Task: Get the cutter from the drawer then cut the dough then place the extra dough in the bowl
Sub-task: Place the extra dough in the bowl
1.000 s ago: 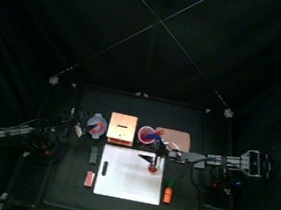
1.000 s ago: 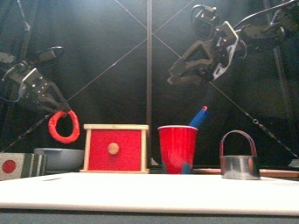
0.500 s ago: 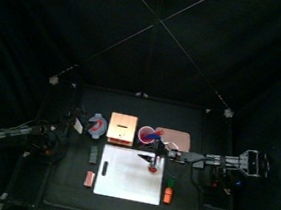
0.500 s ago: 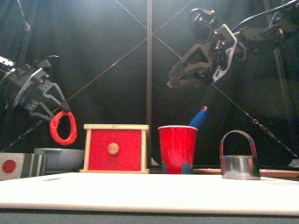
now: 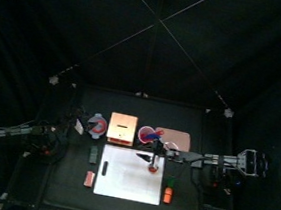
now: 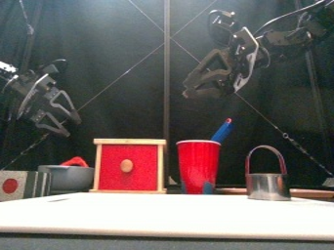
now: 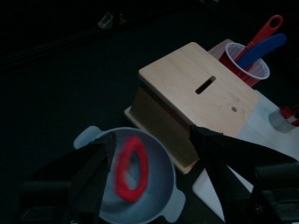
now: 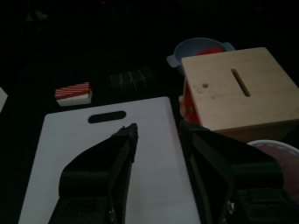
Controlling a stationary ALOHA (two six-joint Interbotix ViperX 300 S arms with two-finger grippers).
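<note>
White cutting board (image 5: pixel 125 180): flat, in front of the wooden box (image 6: pixel 131 166). No dough on it.
Box: red drawer front shut, facing front.
Blue-grey bowl (image 7: pixel 91 140): just beside the box, on its left.
Red cup (image 6: pixel 198 166): right of the box, near it, with a blue knife handle sticking up.
Cutter (image 6: pixel 267 179): upright on the cutting board, farther right of the box, past the cup; wire handle up.
Red dough ring (image 7: pixel 129 166): lying inside the bowl.
Left gripper (image 7: pixel 152 147): above the bowl, jaws spread wide, empty.
Right gripper (image 8: pixel 158 129): high, right of the box, jaws parted, empty.
</note>
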